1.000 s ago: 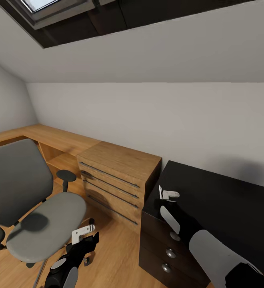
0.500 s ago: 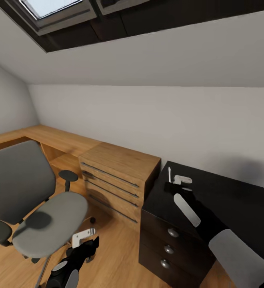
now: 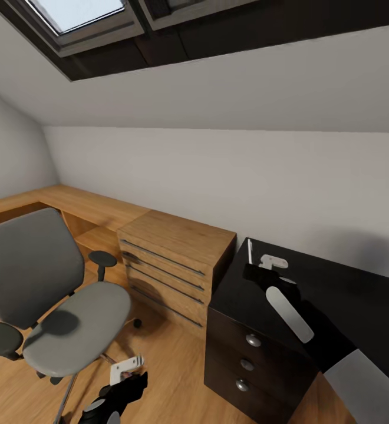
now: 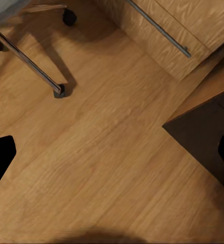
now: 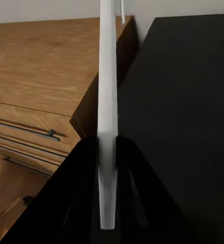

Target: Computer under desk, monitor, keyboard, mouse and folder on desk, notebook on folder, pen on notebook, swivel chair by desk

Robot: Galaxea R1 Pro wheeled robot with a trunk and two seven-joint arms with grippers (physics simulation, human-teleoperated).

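My right gripper [image 3: 259,261] is shut on the pen [image 3: 249,252], a thin white stick held upright a little above a black top [image 3: 336,294]. In the right wrist view the pen [image 5: 107,91] runs out from between the dark fingers [image 5: 81,193] of that gripper [image 5: 107,168]. The grey swivel chair [image 3: 71,318] stands at the left with a bare seat; its chrome base [image 4: 30,61] shows in the left wrist view. My left gripper [image 3: 128,370] hangs low and open over the plank floor [image 4: 112,152] beside the chair. Folder, notebook, monitor, keyboard, mouse and computer are out of view.
The black top belongs to a dark unit with three knobbed drawers [image 3: 250,353]; I cannot tell if it is the desk. A light-wood drawer cabinet [image 3: 171,259] stands against its left side, with a low wood counter [image 3: 71,203] running left. A sloped ceiling with a skylight [image 3: 76,12] hangs overhead.
My right gripper has carried the pen farther away and to the right over the black top. My left gripper has sunk lower. The view has tilted up slightly.
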